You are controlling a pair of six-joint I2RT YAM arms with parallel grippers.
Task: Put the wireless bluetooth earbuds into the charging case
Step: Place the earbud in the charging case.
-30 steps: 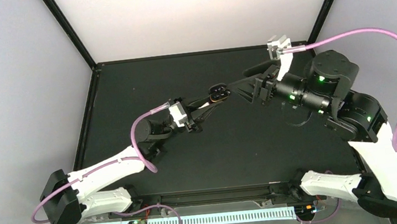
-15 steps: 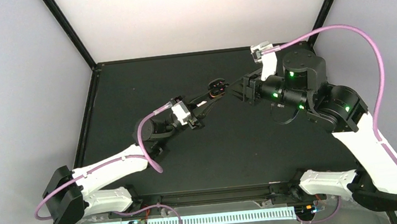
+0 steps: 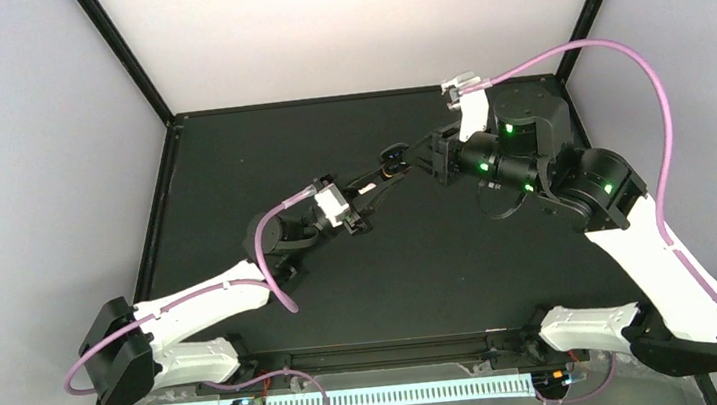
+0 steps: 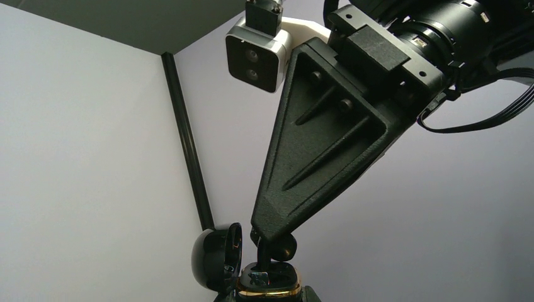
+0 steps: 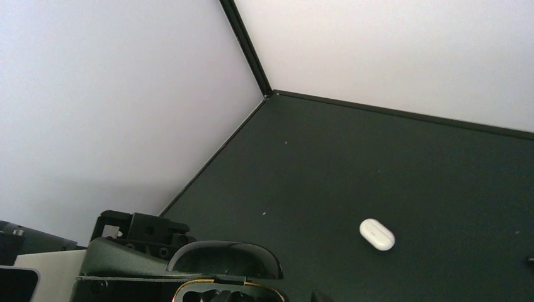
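Seeing the charging case (image 4: 267, 289) sitting clamped by its base in the left fingers (image 3: 383, 170), held up off the table (image 3: 259, 153) with the opening facing up. The case is reading dark with a gold rim, and its lid (image 4: 215, 258) is hanging open just beside that rim.

The right fingers (image 4: 272, 236) are hanging directly above the case, tip touching a small dark rounded earbud (image 4: 283, 246). The earbud is sitting just over the case rim, its lower end seemingly reaching down into the case. The right fingers are showing side-on, so their gap is hidden. I cannot tell whether they're pinching the earbud or only pressing on it.

Handling, my read:
- **Earbud:** it's looking tiny, light, hard and glossy, so I'm expecting it to slip or twist under any off-centre squeeze. I'm judging the best hold to be across the rounded head, leaving the lower end free to go into the case.
- **Case:** it's looking rigid but smooth. I'm judging the grip safest low on the base, clear of the open lid, which is likely the weak point.

No second earbud is showing near the case in any view. The right wrist view is also showing a white oval piece (image 5: 376, 234) lying on the table, well apart from the case. I cannot tell what it is.
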